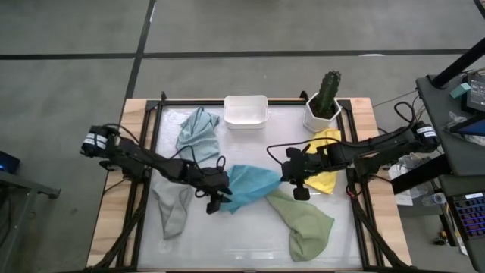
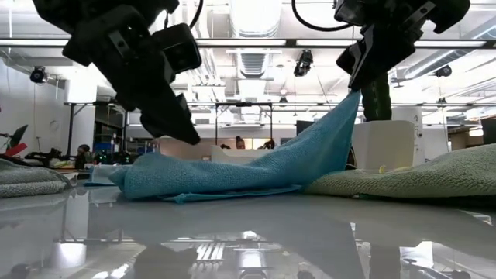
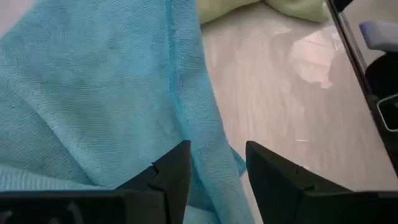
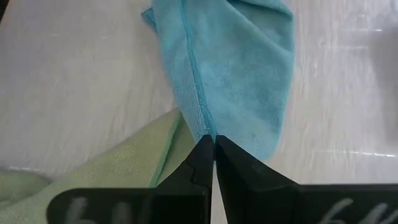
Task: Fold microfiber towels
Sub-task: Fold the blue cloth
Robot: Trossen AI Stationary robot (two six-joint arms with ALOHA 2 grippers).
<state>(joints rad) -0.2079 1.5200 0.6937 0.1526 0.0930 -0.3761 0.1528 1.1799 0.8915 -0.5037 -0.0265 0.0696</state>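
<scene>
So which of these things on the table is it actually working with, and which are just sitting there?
Part of the job:
bright blue towel
sage green towel
yellow towel
grey towel
pale blue-grey towel

Just lying about:
white tub
potted cactus

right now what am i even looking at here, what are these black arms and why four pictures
Two robot arms work at a table. One picture looks down from above, one looks level across the tabletop, and two come from cameras on the wrists. The right gripper is shut on a corner of the bright blue towel, lifting it. The left gripper stands open over the towel's other end. Also there: a green towel, a yellow towel, a grey towel, a pale blue-grey towel, a white tub and a potted cactus.
</scene>
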